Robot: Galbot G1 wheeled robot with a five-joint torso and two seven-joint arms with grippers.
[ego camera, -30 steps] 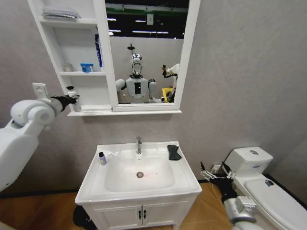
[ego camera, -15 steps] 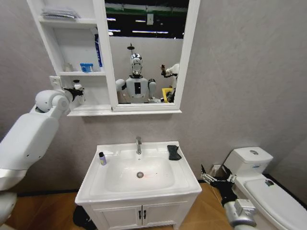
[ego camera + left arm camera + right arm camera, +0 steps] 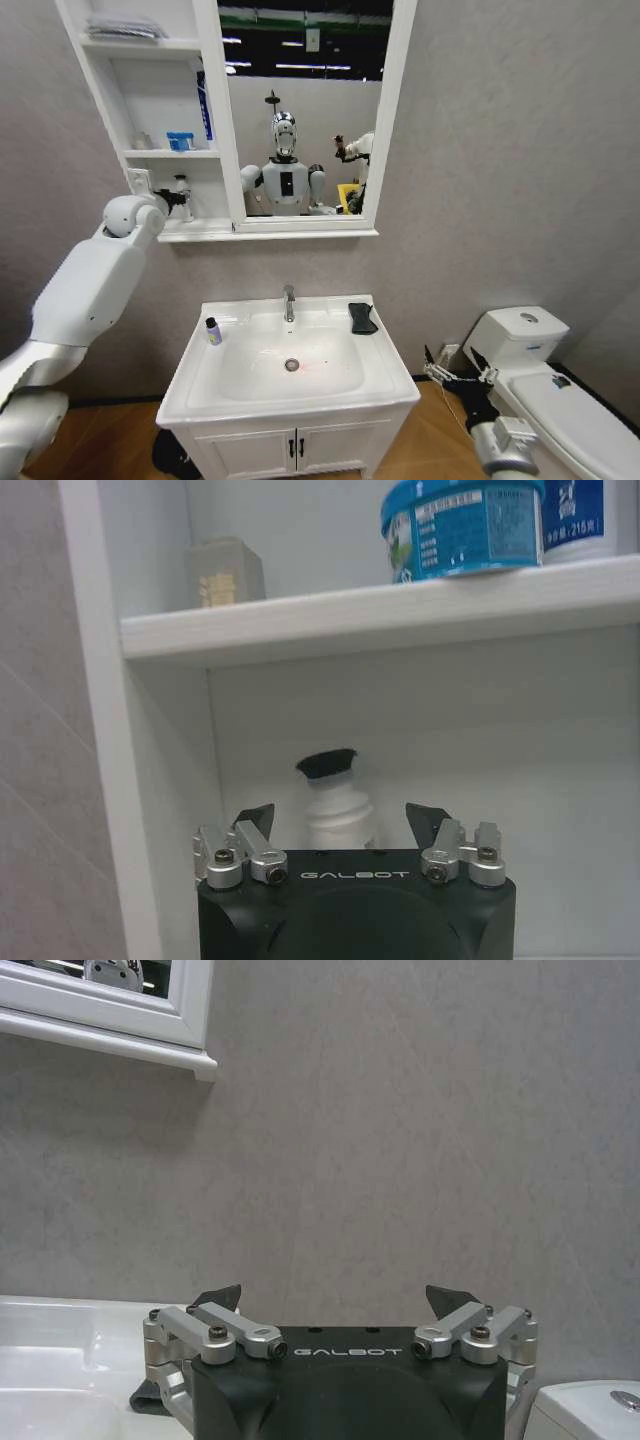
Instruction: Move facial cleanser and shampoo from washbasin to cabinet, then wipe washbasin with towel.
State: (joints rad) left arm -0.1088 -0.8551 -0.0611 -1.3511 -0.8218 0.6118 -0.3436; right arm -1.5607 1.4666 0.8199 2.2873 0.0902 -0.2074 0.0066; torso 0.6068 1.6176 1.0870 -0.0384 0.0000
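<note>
Left wrist view: left hand [image 3: 340, 825] spread apart around a white ribbed bottle [image 3: 338, 815] in the cabinet [image 3: 330, 615]

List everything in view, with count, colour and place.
washbasin: one, white, below the cabinet
tap: one, chrome, washbasin rear
small bottle: one, dark-capped, washbasin's left rim
towel: one, black, washbasin's right rear corner
cabinet: one, white, wall-mounted, with mirror
capped bottle: one, white with black cap, lowest shelf
tub: one, blue, middle shelf
toilet: one, white, right of the washbasin
left gripper: open, at lowest shelf, facing the capped bottle
right gripper: open, low, between washbasin and toilet
</note>
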